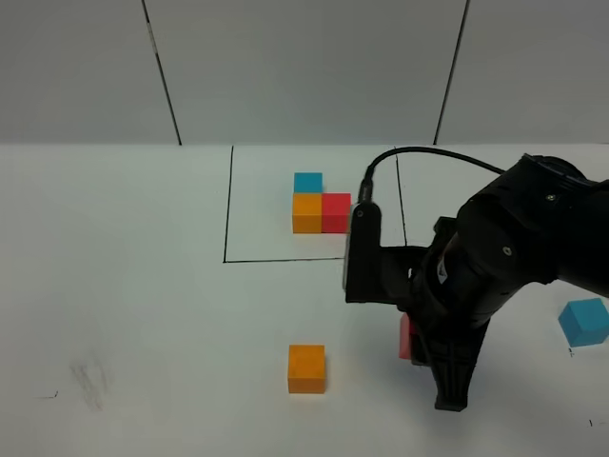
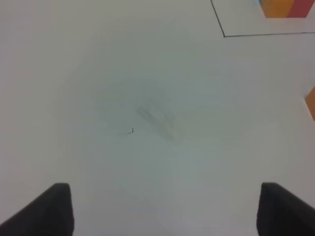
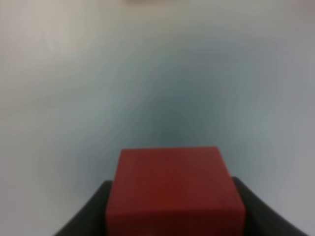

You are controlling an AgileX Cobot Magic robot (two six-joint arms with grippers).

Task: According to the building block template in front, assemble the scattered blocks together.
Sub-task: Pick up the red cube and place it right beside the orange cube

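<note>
The template (image 1: 316,205) is a blue, orange and red cube cluster inside a thin black outline at the back middle; its corner shows in the left wrist view (image 2: 283,7). A loose orange cube (image 1: 306,368) sits on the table near the front, its edge in the left wrist view (image 2: 311,102). A loose sky-blue cube (image 1: 583,321) lies at the far right. My right gripper (image 1: 411,341) is shut on the loose red cube (image 3: 174,189), right of the orange cube; only a sliver of red (image 1: 404,336) shows past the arm. My left gripper (image 2: 162,209) is open and empty over bare table.
The white table (image 1: 143,305) has a faint grey smudge (image 1: 90,379) at the front left, also in the left wrist view (image 2: 155,118). The right arm's black body (image 1: 495,267) covers the table right of the template outline.
</note>
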